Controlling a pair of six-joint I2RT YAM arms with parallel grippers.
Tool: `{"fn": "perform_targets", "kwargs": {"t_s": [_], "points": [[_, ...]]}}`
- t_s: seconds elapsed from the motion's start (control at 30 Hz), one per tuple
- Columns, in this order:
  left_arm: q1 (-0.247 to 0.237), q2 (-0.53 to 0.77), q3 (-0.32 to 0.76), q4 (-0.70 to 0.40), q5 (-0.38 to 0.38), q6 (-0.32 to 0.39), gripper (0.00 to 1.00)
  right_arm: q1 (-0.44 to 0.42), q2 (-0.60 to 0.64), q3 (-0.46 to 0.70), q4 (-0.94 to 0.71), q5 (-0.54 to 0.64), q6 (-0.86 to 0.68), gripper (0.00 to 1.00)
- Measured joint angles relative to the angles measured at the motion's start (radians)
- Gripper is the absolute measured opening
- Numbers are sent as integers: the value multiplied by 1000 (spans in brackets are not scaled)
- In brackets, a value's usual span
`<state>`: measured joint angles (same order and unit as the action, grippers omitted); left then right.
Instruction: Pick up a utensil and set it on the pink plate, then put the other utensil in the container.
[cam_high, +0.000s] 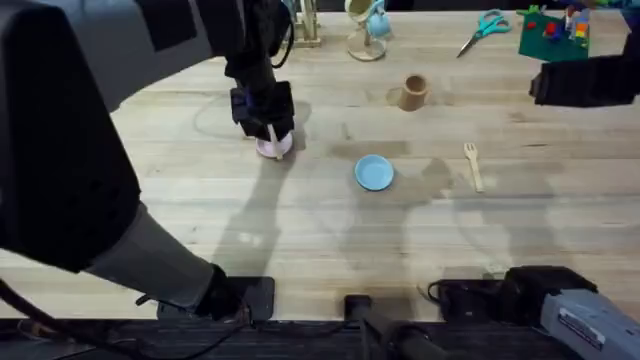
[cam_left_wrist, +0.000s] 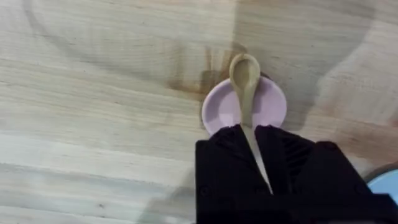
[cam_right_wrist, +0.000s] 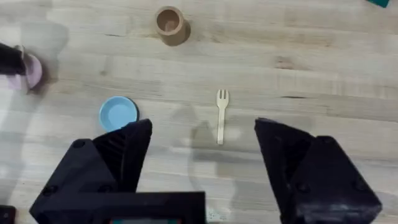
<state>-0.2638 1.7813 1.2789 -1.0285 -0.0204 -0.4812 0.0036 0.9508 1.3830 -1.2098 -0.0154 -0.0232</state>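
Over the pink plate (cam_left_wrist: 245, 107), left of the table's (cam_high: 300, 230) middle, the left gripper (cam_left_wrist: 255, 134) pinches the spoon's (cam_left_wrist: 244, 78) handle; the right gripper (cam_right_wrist: 202, 134) hangs spread wide well to the right of the fork (cam_right_wrist: 221, 115); the wooden cup (cam_right_wrist: 170, 23) stands beyond, toward the far edge.

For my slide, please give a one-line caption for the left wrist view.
Left gripper, shut on the wooden spoon, holds it over the pink plate on the wooden table.

A pale wooden table (cam_high: 330, 230) made of long planks, its grain running side to side. Soft grey shadows fall across the middle. At the far edge lie teal-handled scissors (cam_high: 484, 28), a green tray of colourful blocks (cam_high: 553, 30) and a small stand (cam_high: 368, 30).
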Motion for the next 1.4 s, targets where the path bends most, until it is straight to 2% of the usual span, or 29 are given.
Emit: {"fn": "perform_targets", "kwargs": {"t_s": [0.4,0.63,0.7,0.77,0.87,1.0,1.03,1.23,1.4], "points": [[0,0,0,-1,0,5,148,0,0,0,0,0,0,995],[0,0,45,-88,0,26,196,0,0,0,0,0,0,996],[0,0,78,-111,0,38,264,0,0,0,0,0,0,996],[0,-7,115,-144,-1,52,399,0,0,0,0,0,0,996],[0,-42,154,-186,-1,74,547,0,0,0,0,0,0,996],[0,-148,188,-237,-2,110,853,0,0,0,0,0,0,996],[0,-180,192,-247,-2,116,888,0,0,0,0,0,0,996],[0,-377,195,-299,-2,147,979,0,0,0,0,0,0,996],[0,-508,196,-336,-2,159,986,0,0,0,0,0,0,995]]}}
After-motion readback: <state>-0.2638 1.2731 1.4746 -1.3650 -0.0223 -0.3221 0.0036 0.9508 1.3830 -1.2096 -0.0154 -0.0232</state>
